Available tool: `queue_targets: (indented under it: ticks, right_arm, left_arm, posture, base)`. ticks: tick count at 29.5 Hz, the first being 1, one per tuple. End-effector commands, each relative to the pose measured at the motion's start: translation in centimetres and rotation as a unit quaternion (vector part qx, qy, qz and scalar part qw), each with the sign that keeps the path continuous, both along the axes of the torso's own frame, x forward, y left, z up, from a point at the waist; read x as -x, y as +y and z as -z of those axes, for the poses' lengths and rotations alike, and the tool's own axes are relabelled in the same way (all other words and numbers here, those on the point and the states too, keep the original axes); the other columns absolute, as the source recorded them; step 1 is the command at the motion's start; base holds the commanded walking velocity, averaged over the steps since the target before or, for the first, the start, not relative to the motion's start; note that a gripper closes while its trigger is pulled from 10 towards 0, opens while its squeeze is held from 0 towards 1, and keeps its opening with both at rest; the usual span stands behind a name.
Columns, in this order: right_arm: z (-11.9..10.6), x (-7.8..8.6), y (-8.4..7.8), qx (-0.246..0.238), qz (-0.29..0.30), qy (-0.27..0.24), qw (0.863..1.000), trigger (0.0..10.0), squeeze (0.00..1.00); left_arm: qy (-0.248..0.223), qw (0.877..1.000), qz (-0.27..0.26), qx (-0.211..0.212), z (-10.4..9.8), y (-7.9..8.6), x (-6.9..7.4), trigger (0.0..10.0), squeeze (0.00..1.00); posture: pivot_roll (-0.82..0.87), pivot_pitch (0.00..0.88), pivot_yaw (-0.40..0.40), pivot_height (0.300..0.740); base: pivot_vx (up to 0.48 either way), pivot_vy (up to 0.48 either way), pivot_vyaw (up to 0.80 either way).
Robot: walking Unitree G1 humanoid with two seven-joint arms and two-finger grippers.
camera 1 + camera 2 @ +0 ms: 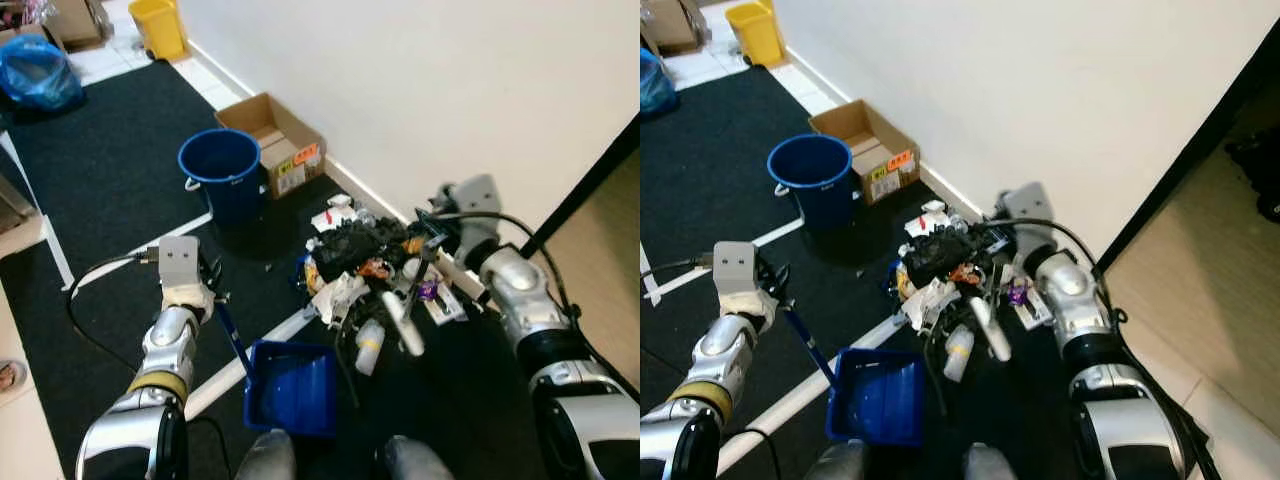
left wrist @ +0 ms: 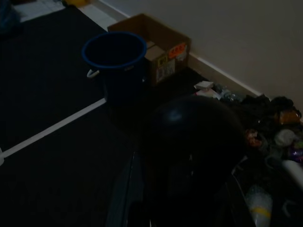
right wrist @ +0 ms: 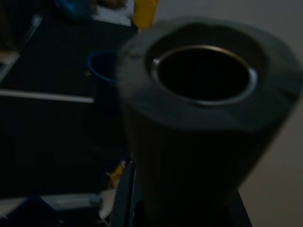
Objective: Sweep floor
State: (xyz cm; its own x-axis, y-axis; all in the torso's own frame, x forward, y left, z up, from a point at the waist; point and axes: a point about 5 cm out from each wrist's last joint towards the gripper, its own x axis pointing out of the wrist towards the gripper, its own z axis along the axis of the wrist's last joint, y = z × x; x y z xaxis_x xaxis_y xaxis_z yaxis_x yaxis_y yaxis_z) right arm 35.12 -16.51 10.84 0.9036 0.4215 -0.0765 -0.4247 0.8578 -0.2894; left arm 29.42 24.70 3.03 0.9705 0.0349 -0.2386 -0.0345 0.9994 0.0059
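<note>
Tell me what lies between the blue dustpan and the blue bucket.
In the left eye view, black carpet crossed by a white floor line separates the blue plastic dustpan from the round blue bucket; no litter lies there.

- floor (image 1: 110,170): dark carpet, white tape lines
- blue bucket (image 1: 221,170) beside cardboard box (image 1: 275,140), near wall
- trash pile (image 1: 375,270) by baseboard
- blue dustpan (image 1: 293,387) just beside pile
- yellow bin (image 1: 158,25), blue bag (image 1: 38,72) far back

Blurred tube end (image 3: 203,75) close up
</note>
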Motion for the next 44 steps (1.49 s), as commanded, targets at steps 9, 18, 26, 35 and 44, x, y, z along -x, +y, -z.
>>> queue_targets:
  ticks: [9, 18, 26, 35, 44]
  right_arm:
    - [-1.5, -1.3, -0.8, 0.047, 0.030, -0.005, 0.998, 10.0, 0.00]
    - [1.2, 0.1, 4.9, 0.000, -0.082, 0.063, 0.995, 10.0, 0.00]
    - [1.4, 0.7, 8.1, -0.059, -0.122, 0.072, 0.988, 10.0, 0.00]
    - [1.5, 2.6, 11.1, -0.137, -0.240, 0.136, 0.951, 10.0, 0.00]
    - [-1.1, 4.2, 11.3, -0.223, -0.350, 0.138, 0.899, 10.0, 0.00]
  left_arm:
    - [0.014, 0.999, 0.010, 0.049, 1.4, -1.6, 0.7, 10.0, 0.00]
    - [-0.008, 0.998, 0.019, 0.063, 0.7, -2.4, 0.0, 10.0, 0.00]
    - [-0.023, 0.997, 0.026, 0.068, 0.3, -2.9, -0.4, 10.0, 0.00]
    - [-0.043, 0.996, 0.038, 0.074, -0.3, -3.5, -0.8, 10.0, 0.00]
    - [-0.048, 0.995, 0.047, 0.076, -0.5, -4.1, -1.1, 10.0, 0.00]
  posture:
    - [0.11, 0.118, -0.074, 0.740]
    - [0.11, 0.120, -0.080, 0.740]
    - [0.11, 0.124, -0.084, 0.740]
    - [0.11, 0.132, -0.090, 0.740]
    - [0.10, 0.119, -0.087, 0.740]
  base:
    - [0.000, 0.000, 0.00]
    - [0.000, 0.000, 0.00]
    - [0.000, 0.000, 0.00]
    - [0.000, 0.000, 0.00]
    - [0.000, 0.000, 0.00]
